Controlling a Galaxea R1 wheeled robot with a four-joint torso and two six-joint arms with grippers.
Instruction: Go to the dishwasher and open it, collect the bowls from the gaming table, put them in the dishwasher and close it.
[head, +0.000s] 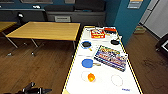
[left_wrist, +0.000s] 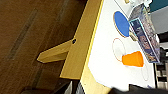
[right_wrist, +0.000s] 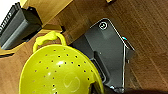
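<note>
Two bowls sit on the gaming table's white surface (head: 105, 85): a black one on a blue rim (head: 86, 44) far up its left side and another black bowl (head: 115, 42) across from it by the right edge, with a blue disc (head: 87, 63), a colourful game box (head: 111, 57) and an orange cup (head: 91, 77) lying nearer. A yellow perforated bowl with a loop handle (right_wrist: 58, 72) hangs over the wood floor (right_wrist: 147, 37) right against the right claw's camera, beside the robot's grey base (right_wrist: 107, 52). Whether either claw is spread or pressed together, I cannot tell.
</note>
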